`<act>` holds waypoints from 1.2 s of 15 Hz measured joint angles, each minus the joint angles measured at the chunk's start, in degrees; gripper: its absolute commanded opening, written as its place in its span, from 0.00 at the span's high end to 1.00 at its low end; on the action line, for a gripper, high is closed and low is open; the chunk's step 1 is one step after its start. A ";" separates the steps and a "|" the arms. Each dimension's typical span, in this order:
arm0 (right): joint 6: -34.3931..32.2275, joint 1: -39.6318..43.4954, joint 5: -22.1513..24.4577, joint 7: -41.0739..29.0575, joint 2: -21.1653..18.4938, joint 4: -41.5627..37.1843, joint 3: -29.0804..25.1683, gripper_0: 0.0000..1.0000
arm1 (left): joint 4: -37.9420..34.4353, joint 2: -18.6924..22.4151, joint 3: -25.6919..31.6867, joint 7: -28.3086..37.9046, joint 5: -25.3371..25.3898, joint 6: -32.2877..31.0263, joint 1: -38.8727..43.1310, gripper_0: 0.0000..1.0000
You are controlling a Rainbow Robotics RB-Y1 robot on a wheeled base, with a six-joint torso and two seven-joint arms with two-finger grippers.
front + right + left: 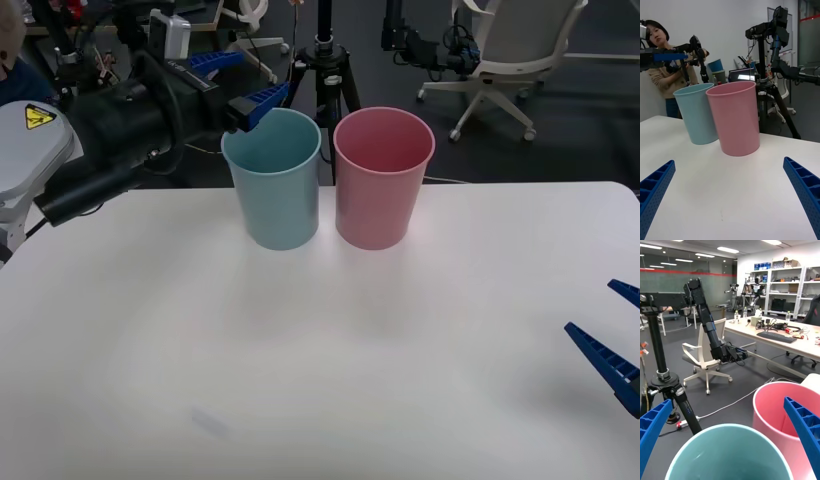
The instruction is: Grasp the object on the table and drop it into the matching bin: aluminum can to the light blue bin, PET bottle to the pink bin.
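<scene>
The left pincer (240,85) hangs wide and empty above the tall light blue plastic bin (272,180); it should draw back to the left, away from the bin.

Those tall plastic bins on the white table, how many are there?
2. The light blue bin stands at the table's far edge, on the robot's left; the pink bin stands close beside it on the right. The open left gripper hovers above the blue one.

A robotics lab: tripods (662,382); office chairs (705,356); stocked shelves (780,288); a cluttered workbench (790,338).
</scene>
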 measured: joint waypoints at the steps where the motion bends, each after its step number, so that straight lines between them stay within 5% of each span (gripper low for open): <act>1: 0.00 0.00 0.00 0.00 0.00 0.00 0.00 0.00 | -2.96 1.26 1.35 -0.04 0.19 -0.21 2.31 0.00; 5: 0.00 0.00 0.00 0.00 0.00 0.00 0.00 0.00 | -10.22 4.46 9.01 -0.58 2.31 -6.72 10.72 0.00; 12: 0.00 0.00 0.00 0.00 0.00 0.00 0.00 0.00 | -19.49 3.34 23.38 -0.84 4.42 -15.44 28.73 0.00; 18: 0.00 0.00 0.00 0.00 0.00 0.00 0.00 0.00 | -27.84 -4.83 31.40 -0.72 0.78 -15.69 44.29 0.00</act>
